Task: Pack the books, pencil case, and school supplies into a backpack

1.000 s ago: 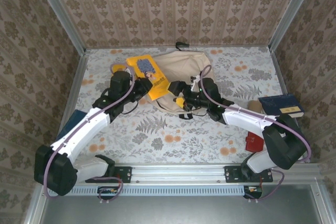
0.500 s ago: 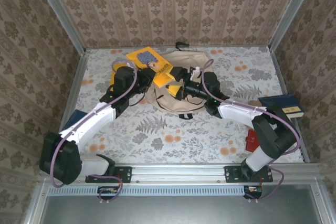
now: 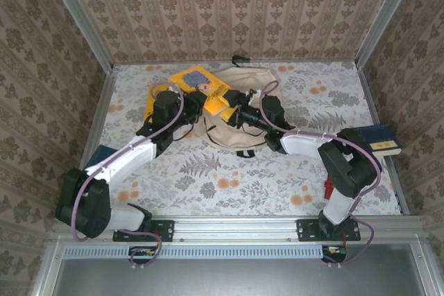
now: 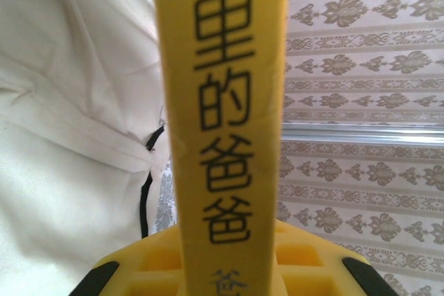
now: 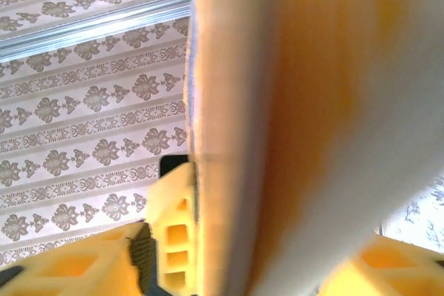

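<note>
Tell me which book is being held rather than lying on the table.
The thin yellow book, gripped in the left arm's fingers by the backpack. The navy book lies flat at the right edge of the table.

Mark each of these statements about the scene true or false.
1. The yellow book lies flat on the table. False: the left gripper holds it up over the backpack.
2. Black characters run along the yellow book's spine. True.
3. A navy book lies at the table's right edge. True.
4. The backpack stands against the left wall. False: it lies mid-table, toward the back.
5. The right gripper has its jaws far from the yellow book. False: the book's edge sits between them.
</note>
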You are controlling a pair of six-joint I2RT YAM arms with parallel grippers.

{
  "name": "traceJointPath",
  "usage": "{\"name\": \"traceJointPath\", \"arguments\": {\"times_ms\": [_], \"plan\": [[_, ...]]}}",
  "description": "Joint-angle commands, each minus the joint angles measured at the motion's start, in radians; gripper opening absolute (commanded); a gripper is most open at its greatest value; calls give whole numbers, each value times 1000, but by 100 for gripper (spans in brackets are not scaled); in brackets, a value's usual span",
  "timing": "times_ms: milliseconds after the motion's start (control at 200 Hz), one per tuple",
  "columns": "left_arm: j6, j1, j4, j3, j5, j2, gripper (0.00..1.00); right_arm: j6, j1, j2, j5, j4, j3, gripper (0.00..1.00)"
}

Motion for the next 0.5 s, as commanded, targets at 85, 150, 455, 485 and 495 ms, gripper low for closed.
{"name": "traceJointPath", "arguments": {"times_ms": [85, 150, 455, 485, 495], "plan": [[9, 1, 66, -19, 31, -80, 4, 17, -4, 25, 29, 51, 34, 40], [34, 1, 31, -17, 33, -91, 6, 3, -5, 23, 25, 46, 32, 32], [200, 12, -189, 23, 97, -90, 61, -127, -48, -34, 11, -44, -13, 10], [247, 12, -227, 31, 93, -92, 70, -151, -57, -51, 8, -68, -23, 10], [262, 10, -241, 33, 91, -92, 71, -162, -61, -56, 8, -76, -27, 10]]}}
